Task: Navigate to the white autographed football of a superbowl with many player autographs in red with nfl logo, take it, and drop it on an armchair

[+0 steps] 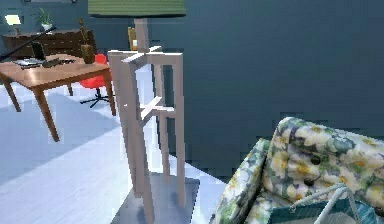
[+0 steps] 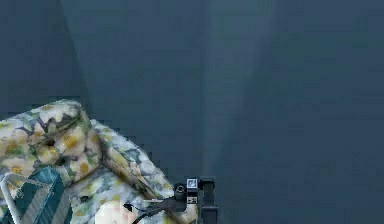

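I see a dark blue wall [image 2: 250, 90] behind everything. Low at the arm side view's left sits a floral armchair [image 2: 60, 140] with a teal basket [image 2: 40, 200] on its seat. In the forward view a tall floor lamp [image 1: 150, 120] on a white frame stands left of the armchair, with a wooden table [image 1: 50, 75] and a red chair [image 1: 97, 75] farther back. The gripper [image 2: 130, 209] reaches over the armchair's seat. I cannot tell how its fingers are set or whether it holds anything. A pale rounded blob [image 2: 102, 214], perhaps the football, lies by its fingertips.
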